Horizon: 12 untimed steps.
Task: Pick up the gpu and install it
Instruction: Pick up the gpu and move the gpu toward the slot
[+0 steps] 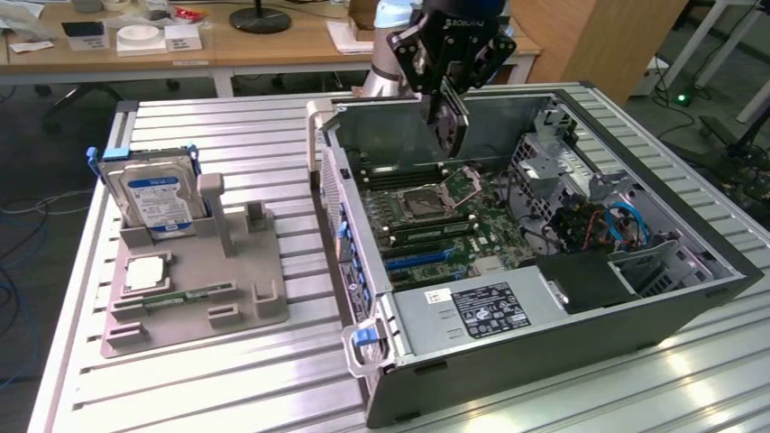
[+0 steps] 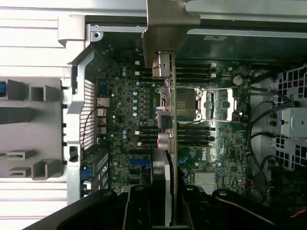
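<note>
Wrist view: gripper (image 2: 165, 203) fingers (image 2: 139, 208) are clamped on the gpu (image 2: 165, 167), one each side of the card at its near end. Card sits edge-on to the cam, faces vertical. Long axis runs away from the fingers, passing just beside the cpu socket (image 2: 192, 103), w/ the silver bracket (image 2: 168, 24) at the far end, beyond the cpu socket. Ext view: gpu (image 1: 453, 126) hangs under the gripper (image 1: 445, 90), above the cpu socket (image 1: 427, 203) & apart from it, over the open pc case (image 1: 673, 298). Hard drive (image 1: 151, 194) stands well away from the cpu socket, outside the pc case
</note>
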### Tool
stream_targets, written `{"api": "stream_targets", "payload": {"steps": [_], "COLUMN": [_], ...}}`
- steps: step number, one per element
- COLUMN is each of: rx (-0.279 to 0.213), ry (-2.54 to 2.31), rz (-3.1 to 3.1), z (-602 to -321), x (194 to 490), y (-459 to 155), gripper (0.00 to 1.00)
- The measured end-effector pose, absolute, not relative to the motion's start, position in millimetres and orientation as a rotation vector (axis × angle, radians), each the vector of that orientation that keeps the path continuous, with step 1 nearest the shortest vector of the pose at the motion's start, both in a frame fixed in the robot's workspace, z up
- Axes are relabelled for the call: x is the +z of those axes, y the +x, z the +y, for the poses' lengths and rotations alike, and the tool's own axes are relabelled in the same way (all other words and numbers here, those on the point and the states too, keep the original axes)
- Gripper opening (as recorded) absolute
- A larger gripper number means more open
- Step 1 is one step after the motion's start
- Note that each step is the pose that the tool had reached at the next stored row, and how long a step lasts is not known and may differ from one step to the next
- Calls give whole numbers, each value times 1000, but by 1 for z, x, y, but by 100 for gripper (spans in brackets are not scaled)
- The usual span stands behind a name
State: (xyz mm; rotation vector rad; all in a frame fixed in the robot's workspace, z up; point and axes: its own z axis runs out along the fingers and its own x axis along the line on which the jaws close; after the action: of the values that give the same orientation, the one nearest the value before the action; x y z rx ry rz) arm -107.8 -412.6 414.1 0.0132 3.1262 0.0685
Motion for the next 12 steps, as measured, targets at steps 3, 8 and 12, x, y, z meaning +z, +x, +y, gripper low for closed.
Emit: {"api": "stream_targets", "payload": {"steps": [3, 8, 12], "rx": [68, 68, 68], "ry": [13, 13, 13], "rz": [3126, 3126, 3126], "z": [-413, -413, -413], "x": [414, 414, 414], "y": [-103, -94, -87], "gripper": [28, 28, 28]}}
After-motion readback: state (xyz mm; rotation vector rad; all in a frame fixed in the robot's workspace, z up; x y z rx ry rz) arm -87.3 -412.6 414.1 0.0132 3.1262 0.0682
